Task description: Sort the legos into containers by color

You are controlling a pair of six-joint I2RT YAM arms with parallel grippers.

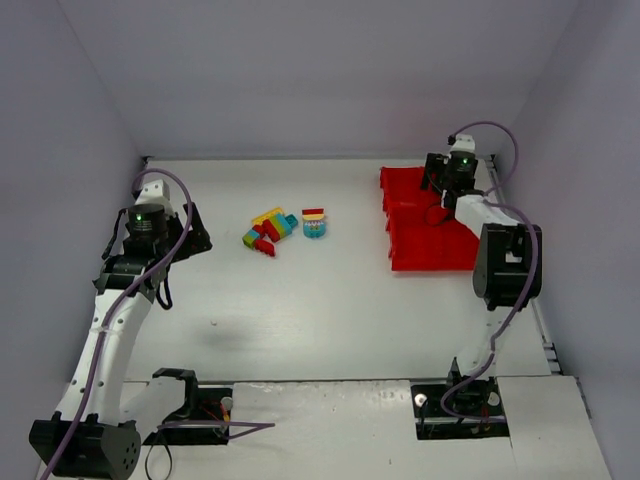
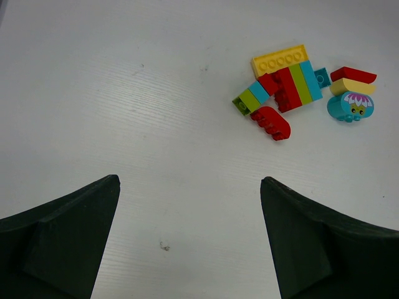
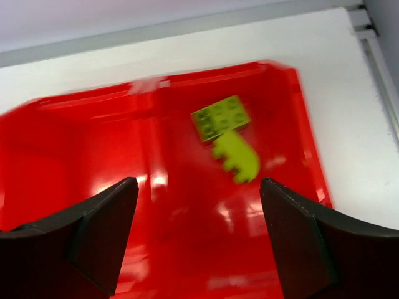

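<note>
Readable text, labels, brands, numbers: none in any view.

Only printed mark: a cartoon face with pink petals above it, on the front of the round teal plastic brick point(image 2: 350, 107), which stands toward the far edge of the white counter point(image 2: 124, 93). No lettering on it.
</note>
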